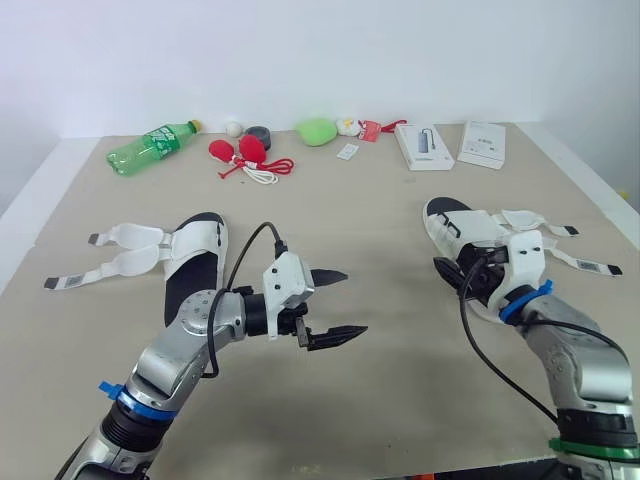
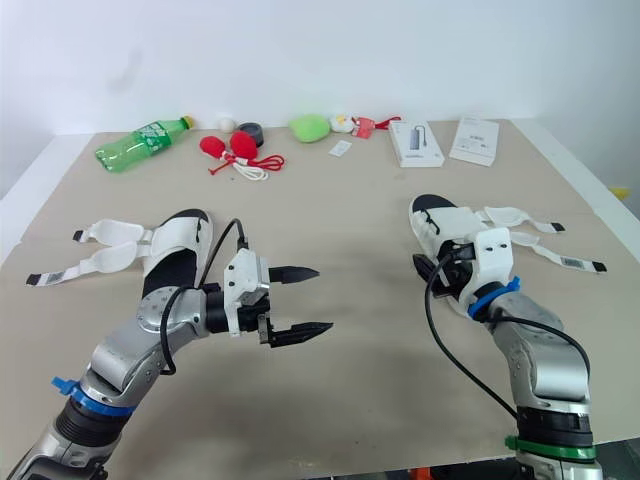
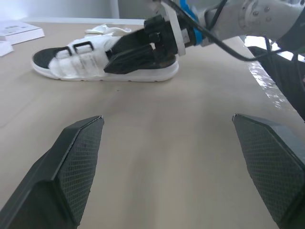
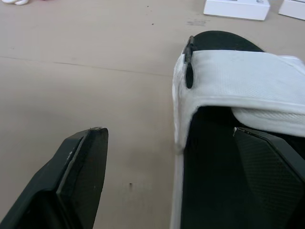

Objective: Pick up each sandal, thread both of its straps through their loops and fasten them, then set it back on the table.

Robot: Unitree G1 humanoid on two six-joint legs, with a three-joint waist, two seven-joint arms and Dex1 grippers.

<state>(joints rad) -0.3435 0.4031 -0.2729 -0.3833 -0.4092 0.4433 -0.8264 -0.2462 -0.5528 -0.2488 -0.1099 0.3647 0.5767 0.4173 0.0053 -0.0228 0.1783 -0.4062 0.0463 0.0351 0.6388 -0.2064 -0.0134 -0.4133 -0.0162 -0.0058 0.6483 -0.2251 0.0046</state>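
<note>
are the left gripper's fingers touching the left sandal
Apart. In the left eye view the left gripper is open and its fingers sit well clear of the left sandal, pointing away from it over bare table.

Your left forearm angles inward, and your left pincer [image 1: 352, 301] points toward your right side, its fingers spread wide. Your right forearm reaches forward, wrist dipped, with your right pincer [image 1: 452, 270] low, fingers likewise parted.
</note>
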